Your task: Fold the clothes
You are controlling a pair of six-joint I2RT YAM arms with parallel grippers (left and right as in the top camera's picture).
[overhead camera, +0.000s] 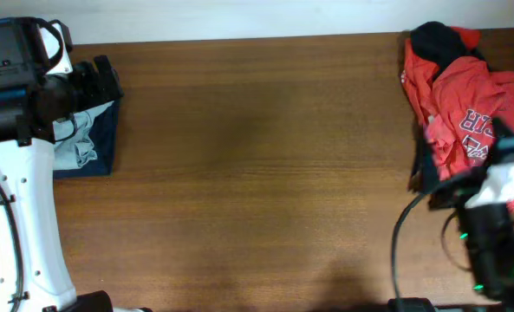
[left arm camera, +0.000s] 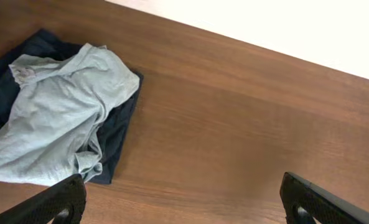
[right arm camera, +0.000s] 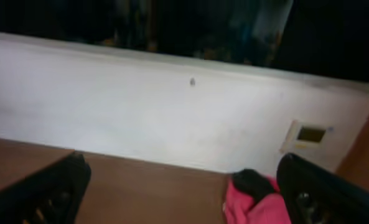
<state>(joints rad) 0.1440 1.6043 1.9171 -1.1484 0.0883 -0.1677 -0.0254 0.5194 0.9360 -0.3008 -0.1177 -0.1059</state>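
Little of the folding looks done. At the far left of the bench [overhead camera: 257, 173] a navy garment [left arm camera: 119, 134] lies flat with straight edges and a squared corner, so it may already be folded, though I cannot be sure. On top of it sits a pale grey-green garment [left arm camera: 60, 115], rumpled into soft ridges with one hem curled under, plainly unfolded. Well apart, at the far right edge, a red shirt [overhead camera: 460, 108] with white block lettering is heaped in loose creases, a black garment [overhead camera: 439, 42] bunched at its far end. Both need spreading out and folding, which I judge to be most of the job. The fabrics read as thin, matte knit cotton (limp, holding no shape of their own), against the smooth brown wood grain of the bench, which takes a faint sheen. The left pincer [left arm camera: 181, 190] hangs above the bench just beside the navy-and-grey pile, its dark fingers spread wide with nothing between them. The right pincer [right arm camera: 181, 171] is likewise spread and empty, raised and aimed at the pale back wall — its view is blurred, the red and black heap showing only low at its right.
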